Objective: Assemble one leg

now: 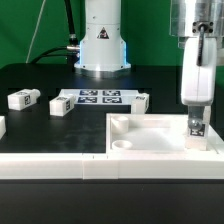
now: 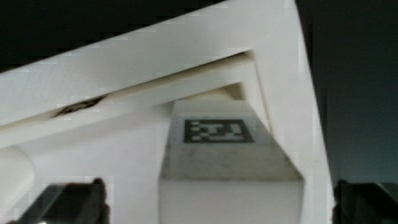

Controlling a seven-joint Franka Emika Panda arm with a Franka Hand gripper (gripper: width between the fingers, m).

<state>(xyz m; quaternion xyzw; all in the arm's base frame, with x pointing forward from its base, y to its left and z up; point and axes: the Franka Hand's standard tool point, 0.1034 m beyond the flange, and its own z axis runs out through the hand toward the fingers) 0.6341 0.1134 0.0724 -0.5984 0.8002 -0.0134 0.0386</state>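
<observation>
In the exterior view the pincer [image 1: 197, 112] hangs over the corner of the large white tray [image 1: 150, 140] on that view's right, its fingers open around one leg [image 1: 197, 128] that stands upright in that corner, its marker tag facing the camera. The wrist view shows the same leg [image 2: 217, 150] close up — tag in sight, tray walls rising on both sides, and the dark fingertips [image 2: 71, 200] flanking it. Other legs lie loose on the black table [image 1: 40, 80] — one [image 1: 23, 98] and another [image 1: 61, 104] toward the exterior view's left, one [image 1: 141, 100] just beside the marker board [image 1: 98, 97], which lies flat before the robot base [image 1: 102, 45].
</observation>
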